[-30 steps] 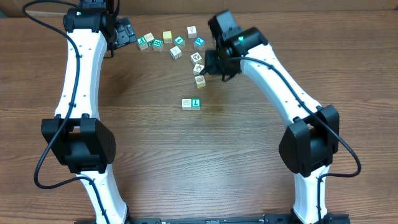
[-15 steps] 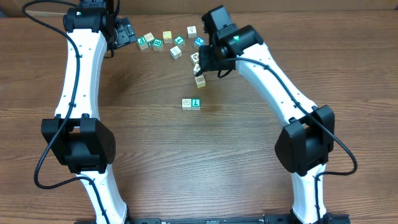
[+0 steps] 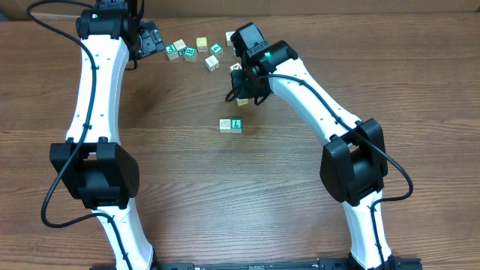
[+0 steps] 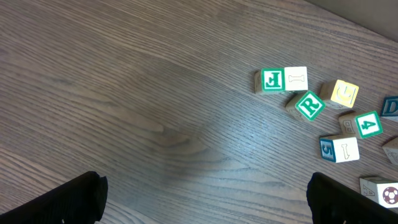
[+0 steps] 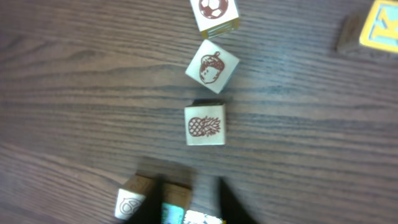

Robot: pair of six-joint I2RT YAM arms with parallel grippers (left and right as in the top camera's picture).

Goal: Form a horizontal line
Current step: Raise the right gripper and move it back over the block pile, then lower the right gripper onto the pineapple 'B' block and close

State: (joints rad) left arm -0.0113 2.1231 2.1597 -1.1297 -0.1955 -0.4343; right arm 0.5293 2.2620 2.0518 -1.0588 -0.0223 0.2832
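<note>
**Two cubes in the row, right jaws closed just beyond it**

Your right gripper [image 3: 240, 93] is closed. It hangs low over the short column of picture cubes on the far side of the row. The right wrist view shows two dark fingers [image 5: 233, 204] at the bottom edge, and you cannot tell whether it pinches anything.

Just beside those fingers is the horizontal line [image 3: 231, 124]. It has only two members:
- A white cube [image 3: 225, 124] with a faint round mark sits on the left.
- A teal-faced cube [image 3: 237, 124] sits on the right, touching it side by side.
- The two tops are level and their edges run square to the wood grain.

Beyond the row, apart from it, the pineapple cube [image 5: 205, 125] sits square. The acorn cube [image 5: 212, 66] is farther on and twisted. The soccer-ball cube [image 5: 217, 14] is cut by the frame edge.

Your left gripper [image 4: 208, 198] is spread wide over bare wood at the far left. The loose cluster [image 3: 196, 48] of lettered cubes lies near it, to its right.

For room to move, the table [image 3: 172, 172] is bare to the left and right of the row and toward the arm bases. The cluster crowds the far edge of the table.
</note>
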